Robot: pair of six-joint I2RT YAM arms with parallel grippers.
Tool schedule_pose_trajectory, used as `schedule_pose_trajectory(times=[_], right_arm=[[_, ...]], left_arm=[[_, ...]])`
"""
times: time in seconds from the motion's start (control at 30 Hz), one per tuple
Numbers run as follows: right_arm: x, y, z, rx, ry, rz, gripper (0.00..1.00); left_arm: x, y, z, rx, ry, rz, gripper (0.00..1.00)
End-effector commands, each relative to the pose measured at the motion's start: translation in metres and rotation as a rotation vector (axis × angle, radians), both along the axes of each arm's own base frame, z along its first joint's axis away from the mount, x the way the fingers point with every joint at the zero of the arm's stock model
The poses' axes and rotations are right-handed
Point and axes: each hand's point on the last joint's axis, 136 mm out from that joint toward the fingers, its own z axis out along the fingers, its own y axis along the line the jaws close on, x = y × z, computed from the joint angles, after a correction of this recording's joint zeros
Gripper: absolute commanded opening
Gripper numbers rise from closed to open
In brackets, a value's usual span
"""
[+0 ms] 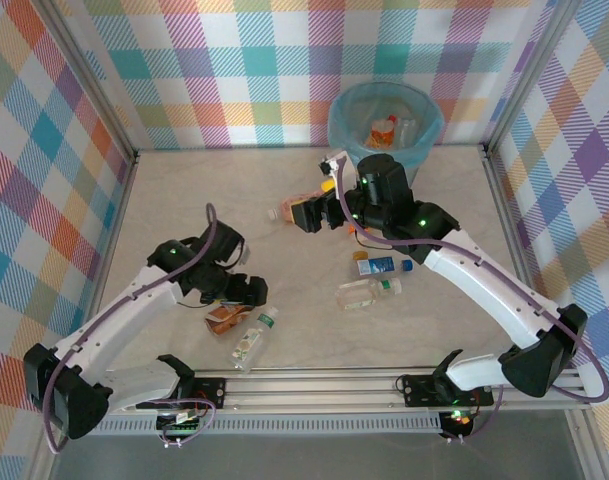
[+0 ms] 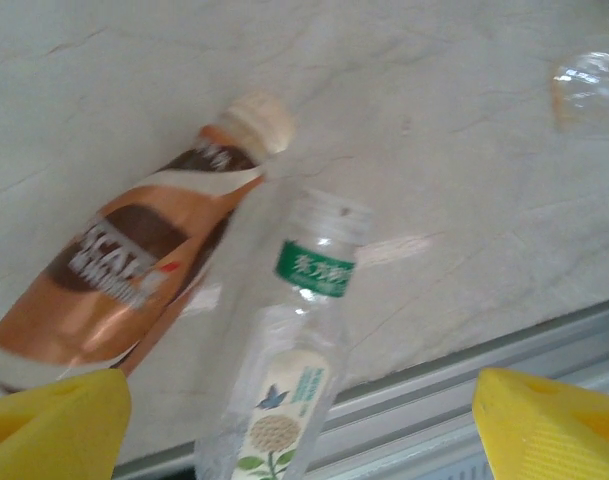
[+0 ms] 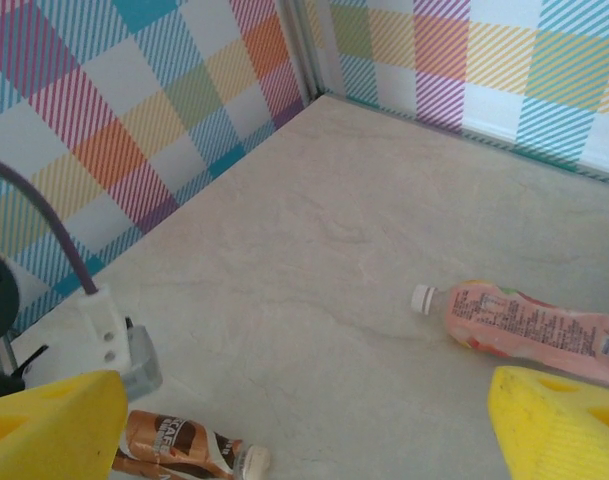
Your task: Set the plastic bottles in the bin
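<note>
Some plastic bottles (image 1: 384, 130) lie in the bin (image 1: 342, 120), about five remain on the worktop (image 1: 184, 190), and the left gripper (image 1: 246, 292) and right gripper (image 1: 309, 215) hold their jaws apart, empty.

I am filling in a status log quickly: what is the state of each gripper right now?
Left gripper: open, fingers wide apart, holding nothing.
Right gripper: open, fingers wide apart, holding nothing.
</note>
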Motion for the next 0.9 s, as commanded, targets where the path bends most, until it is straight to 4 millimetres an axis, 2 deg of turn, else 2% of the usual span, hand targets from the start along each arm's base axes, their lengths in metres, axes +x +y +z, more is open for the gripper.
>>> schedule_pose_trajectory(times=[0.0, 0.13, 0.2, 0.33, 0.47, 0.63, 0.77, 0.87], right_arm=[[0.002, -0.012, 0.024, 0.033, -0.08, -0.062, 0.94], [0.002, -0.034, 0.039, 0.031, -0.148, -0.14, 0.95], [0.0, -0.048, 0.043, 0.011, -0.176, -0.184, 0.96], [-0.009, -0.078, 0.053, -0.028, -0.213, -0.265, 0.97], [-0.026, -0.108, 0.075, 0.002, -0.258, -0.326, 0.97], [-0.038, -0.138, 0.084, -0.002, -0.302, -0.409, 0.96], [-0.039, -0.147, 0.077, -0.024, -0.316, -0.436, 0.97], [-0.039, -0.146, 0.071, -0.024, -0.31, -0.434, 0.97]], left_arm=[[0.033, -0.037, 0.023, -0.047, -0.163, -0.102, 0.9], [0.073, -0.06, 0.027, 0.026, -0.252, -0.148, 0.93], [0.089, -0.083, 0.028, 0.004, -0.267, -0.208, 0.93], [0.115, -0.127, 0.032, -0.053, -0.3, -0.307, 0.93], [0.139, -0.154, 0.028, -0.061, -0.262, -0.294, 0.93], [0.148, -0.189, 0.003, -0.069, -0.165, -0.26, 0.92], [0.132, -0.219, -0.013, -0.065, -0.145, -0.358, 0.92], [0.124, -0.226, -0.026, -0.017, -0.149, -0.422, 0.92]])
